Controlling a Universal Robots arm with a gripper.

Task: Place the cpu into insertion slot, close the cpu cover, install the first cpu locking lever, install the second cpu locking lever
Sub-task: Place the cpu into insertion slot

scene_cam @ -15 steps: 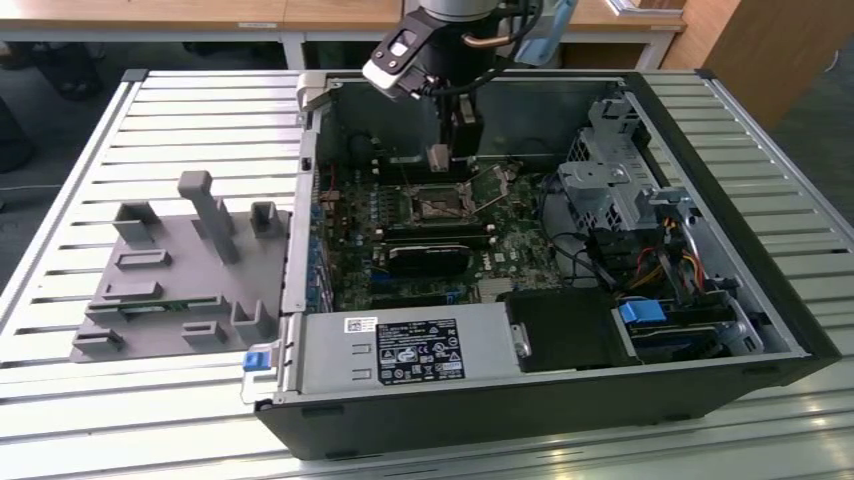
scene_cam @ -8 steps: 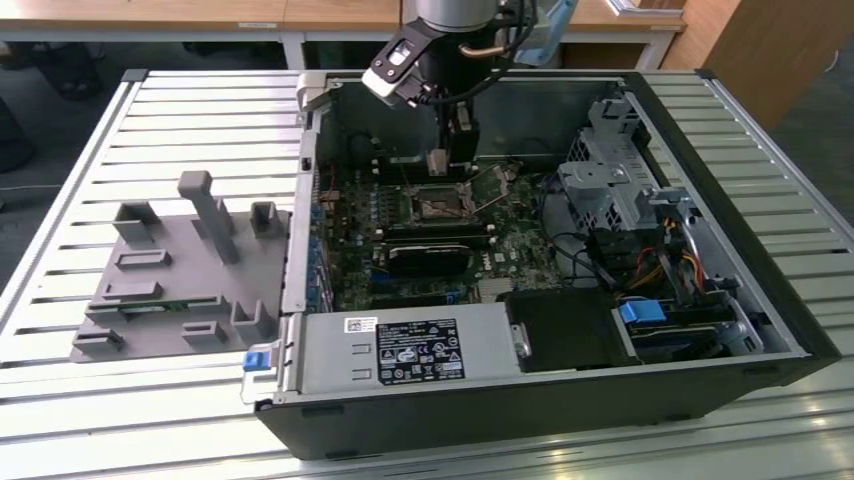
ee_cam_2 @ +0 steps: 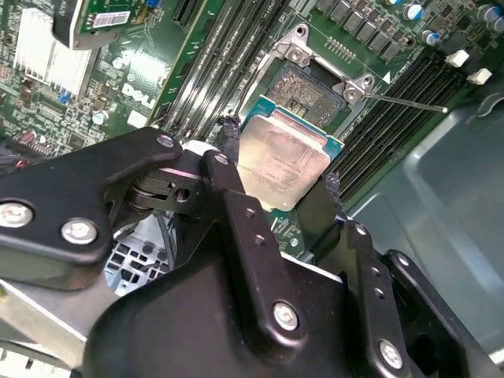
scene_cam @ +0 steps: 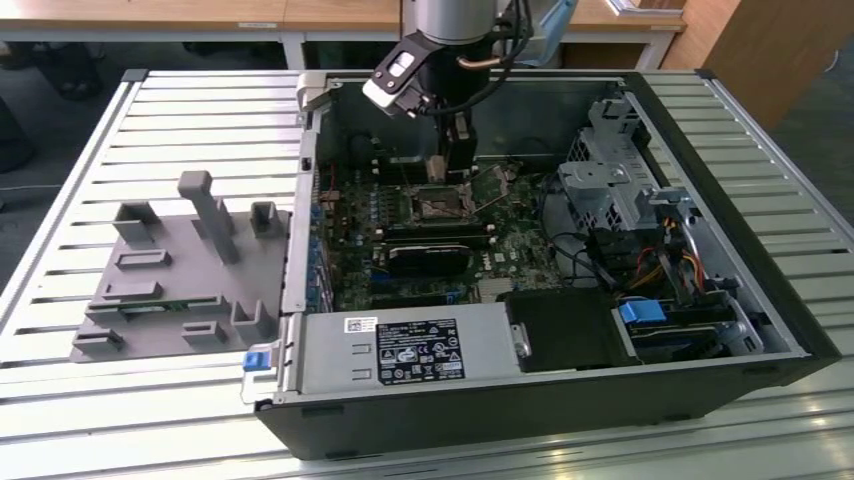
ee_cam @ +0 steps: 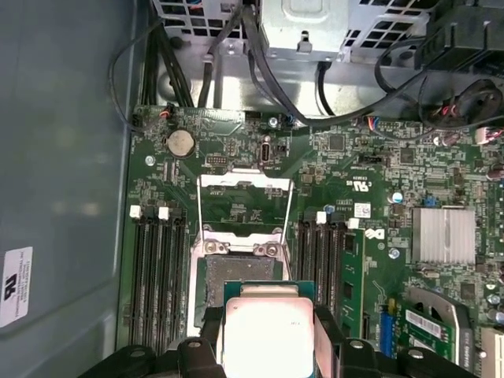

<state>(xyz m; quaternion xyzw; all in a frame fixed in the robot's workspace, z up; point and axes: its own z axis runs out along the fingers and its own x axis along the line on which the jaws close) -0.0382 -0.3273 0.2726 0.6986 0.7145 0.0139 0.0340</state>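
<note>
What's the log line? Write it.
gripper: shut on silver-grey square cpu | cpu: above dark-pinned square insertion slot, not seated | silvery frame cpu cover: open

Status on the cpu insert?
Gripper shut on cpu, held over slot, not seated. Cover flipped open. Nothing lying on the pin field.

The cpu has a dull, faintly scuffed silver-grey metal face on a green rim, and the claw clamping it is matt black metal with bright screws and rough dark pads. The slot has a dark, fine-grained pin field inside a shiny metal rim, and the cover is thin bright metal. The counter is pale slatted metal with a soft sheen.
</note>
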